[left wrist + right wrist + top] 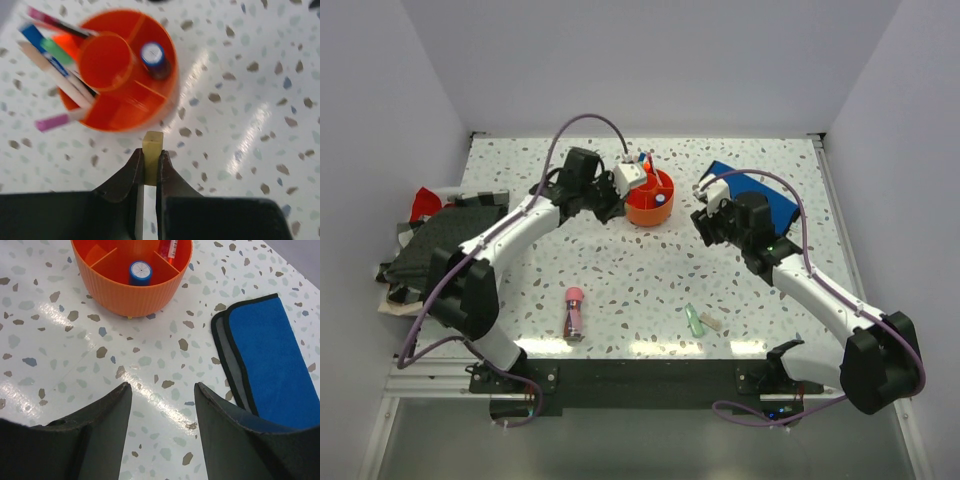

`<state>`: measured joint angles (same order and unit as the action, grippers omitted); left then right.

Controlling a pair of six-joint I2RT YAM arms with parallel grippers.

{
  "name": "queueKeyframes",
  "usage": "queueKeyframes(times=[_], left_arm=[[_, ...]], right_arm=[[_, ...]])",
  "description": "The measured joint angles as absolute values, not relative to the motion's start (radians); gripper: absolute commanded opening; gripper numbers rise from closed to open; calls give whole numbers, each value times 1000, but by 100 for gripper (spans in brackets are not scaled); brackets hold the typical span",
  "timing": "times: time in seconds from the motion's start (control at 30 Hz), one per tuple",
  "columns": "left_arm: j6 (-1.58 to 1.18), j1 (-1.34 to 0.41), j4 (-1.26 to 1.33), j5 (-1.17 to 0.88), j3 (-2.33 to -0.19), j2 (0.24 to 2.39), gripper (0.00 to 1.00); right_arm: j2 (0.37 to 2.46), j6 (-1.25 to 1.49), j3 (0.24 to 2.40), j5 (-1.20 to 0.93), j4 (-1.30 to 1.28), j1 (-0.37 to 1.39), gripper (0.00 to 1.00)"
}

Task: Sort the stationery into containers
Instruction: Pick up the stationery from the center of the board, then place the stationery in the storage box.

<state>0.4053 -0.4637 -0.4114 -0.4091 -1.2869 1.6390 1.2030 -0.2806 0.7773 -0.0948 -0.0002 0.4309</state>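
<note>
A small beige eraser (152, 142) is pinched upright in my left gripper (149, 159), which is shut on it and hangs just beside the round orange caddy (125, 107). Several pens and markers (55, 65) stand in one ring compartment of the caddy, and a blue-capped item (152, 54) stands in another. Seen from above, the left gripper (632, 185) is at the left rim of the caddy (642, 213). My right gripper (162, 387) is open and empty over bare table, right of the caddy (130, 295). Near the front edge lie a pink-capped glue tube (574, 312), a green marker (694, 320) and another beige eraser (712, 323).
A folded blue cloth (765, 195) lies at the back right, close under the right arm (275, 355). A heap of dark fabric (430, 245) covers the table's left edge. White walls enclose the table on three sides.
</note>
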Motion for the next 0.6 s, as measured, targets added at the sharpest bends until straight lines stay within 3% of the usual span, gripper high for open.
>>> queueKeyframes(times=[0.2, 0.47, 0.6], left_arm=[[402, -434, -273, -406, -1446, 1709, 0], [402, -412, -257, -394, -1498, 1848, 0], [402, -390, -262, -392, -1501, 1868, 13]], right_arm=[[1203, -287, 777, -91, 0, 431, 56], [1203, -294, 778, -78, 0, 430, 56], [1203, -294, 777, -71, 0, 424, 56]])
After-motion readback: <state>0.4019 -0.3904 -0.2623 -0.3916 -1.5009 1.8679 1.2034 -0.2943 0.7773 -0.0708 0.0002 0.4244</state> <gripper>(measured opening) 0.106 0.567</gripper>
